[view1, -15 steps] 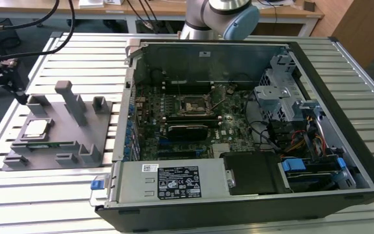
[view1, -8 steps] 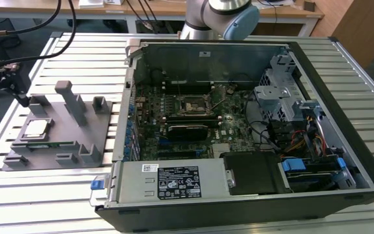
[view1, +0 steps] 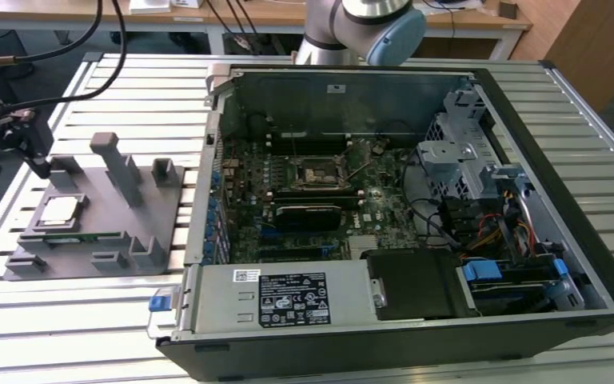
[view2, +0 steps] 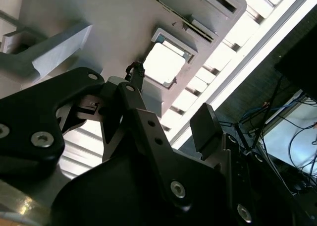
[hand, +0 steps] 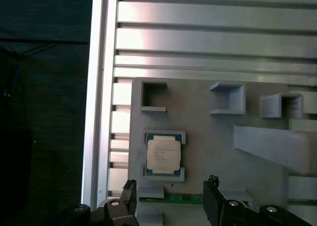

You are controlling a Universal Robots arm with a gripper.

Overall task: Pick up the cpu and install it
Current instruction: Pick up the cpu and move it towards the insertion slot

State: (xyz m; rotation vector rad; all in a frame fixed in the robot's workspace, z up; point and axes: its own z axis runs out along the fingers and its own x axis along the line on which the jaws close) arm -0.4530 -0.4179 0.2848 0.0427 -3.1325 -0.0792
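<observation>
The cpu point(hand: 163, 154), a flat square chip with a shiny silver top, lies in a shallow framed recess of a grey holder plate point(view1: 99, 220). The plate sits on the slatted metal bench point(view1: 73, 320), toward the exterior view's left. A thin green memory stick point(hand: 183, 198) lies in the plate just beside the chip. The black pincer point(hand: 171, 189) hangs over this plate close to the chip, its two fingers spread apart and gripping nothing. Well apart, toward the exterior view's right, an open computer case point(view1: 350, 96) lies on the bench, its square socket frame point(view1: 318, 173) showing on the board.
</observation>
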